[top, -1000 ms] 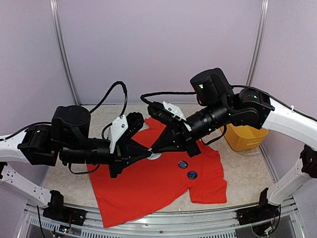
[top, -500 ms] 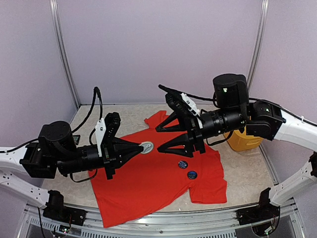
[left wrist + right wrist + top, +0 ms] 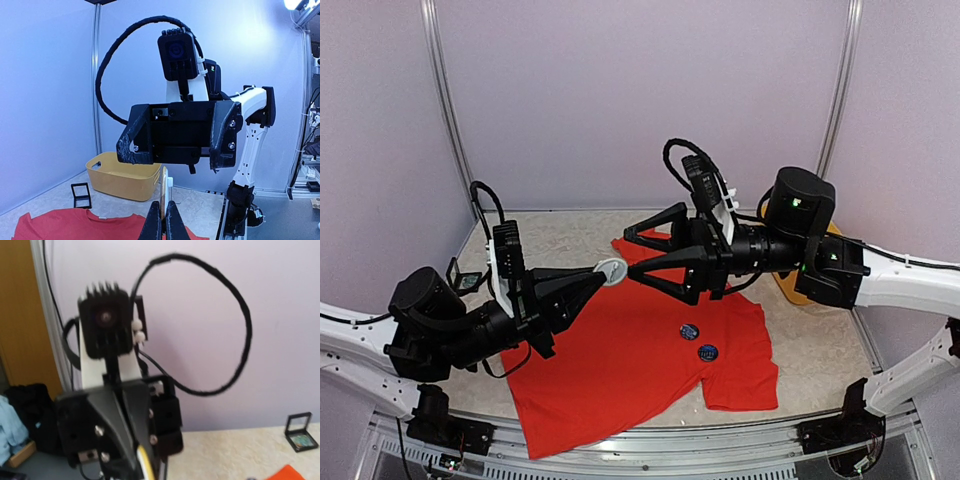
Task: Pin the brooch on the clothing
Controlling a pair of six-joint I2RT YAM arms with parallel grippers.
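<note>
The left gripper (image 3: 601, 276) is pinching the brooch (image 3: 611, 270), a round pale disc, between its closed fingers (image 3: 154, 226), just left of centre in the top view. In the left wrist view the brooch is standing edge-on, rising straight out of the fingertips at bottom centre. The right gripper (image 3: 638, 254) is facing it from the right, its fingers spread wide and holding nothing. The brooch is sitting just beside their tips. Both are hanging above the clothing (image 3: 630, 370), which is lying on the bench (image 3: 820, 350) across the lower middle of the frame. Two small dark badges (image 3: 689, 331) are sitting on its right side. A yellow basket (image 3: 122, 177) is standing on the bench at lower left of the left wrist view.
</note>
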